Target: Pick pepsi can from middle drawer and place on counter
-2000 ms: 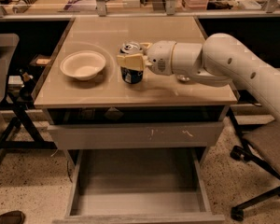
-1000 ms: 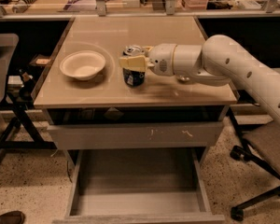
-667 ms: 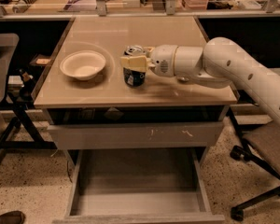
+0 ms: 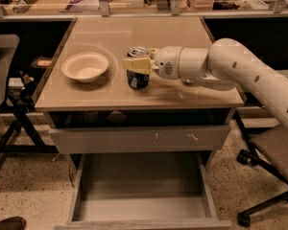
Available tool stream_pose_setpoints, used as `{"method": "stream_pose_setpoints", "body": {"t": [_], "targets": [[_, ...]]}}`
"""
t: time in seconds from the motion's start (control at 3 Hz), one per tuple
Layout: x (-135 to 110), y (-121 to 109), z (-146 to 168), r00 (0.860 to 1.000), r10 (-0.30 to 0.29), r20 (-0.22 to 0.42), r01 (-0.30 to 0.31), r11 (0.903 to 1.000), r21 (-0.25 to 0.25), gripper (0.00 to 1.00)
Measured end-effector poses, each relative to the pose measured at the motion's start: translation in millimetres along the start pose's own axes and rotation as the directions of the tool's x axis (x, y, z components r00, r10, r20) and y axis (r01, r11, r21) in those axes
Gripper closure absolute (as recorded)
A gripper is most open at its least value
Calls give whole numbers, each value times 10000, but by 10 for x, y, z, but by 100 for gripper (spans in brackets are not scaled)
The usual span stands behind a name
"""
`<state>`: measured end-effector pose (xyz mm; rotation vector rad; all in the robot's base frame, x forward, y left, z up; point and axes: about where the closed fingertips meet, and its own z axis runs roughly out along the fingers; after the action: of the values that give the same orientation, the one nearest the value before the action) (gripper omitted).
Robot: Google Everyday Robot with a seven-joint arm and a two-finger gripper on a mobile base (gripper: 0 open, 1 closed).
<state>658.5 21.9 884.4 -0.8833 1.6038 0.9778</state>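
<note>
The pepsi can [image 4: 137, 79], dark blue with a silver top, stands upright on the beige counter [image 4: 134, 32], near its middle front. My gripper [image 4: 135, 62] reaches in from the right on the white arm, and its pale fingers [image 4: 138, 64] are opening around the can's upper part. The can's base touches the counter. The middle drawer [image 4: 139, 207] is pulled out at the bottom of the view, and its grey floor is bare.
A white bowl [image 4: 85, 66] sits on the counter to the left of the can. A shut grey drawer front with white scratches [image 4: 139, 139] is under the counter. Chairs stand at the right [image 4: 273, 152] and left [image 4: 0, 80].
The gripper and the can have shifted very slightly to the right on the counter. The grip is opening.
</note>
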Motion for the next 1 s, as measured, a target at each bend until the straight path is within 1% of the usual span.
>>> {"method": "stream_pose_setpoints", "body": {"t": [0.67,1.0], "targets": [[0,1,1,10000,0,0,0,10000,-1,12],[0,1,1,10000,0,0,0,10000,-2,0]]}}
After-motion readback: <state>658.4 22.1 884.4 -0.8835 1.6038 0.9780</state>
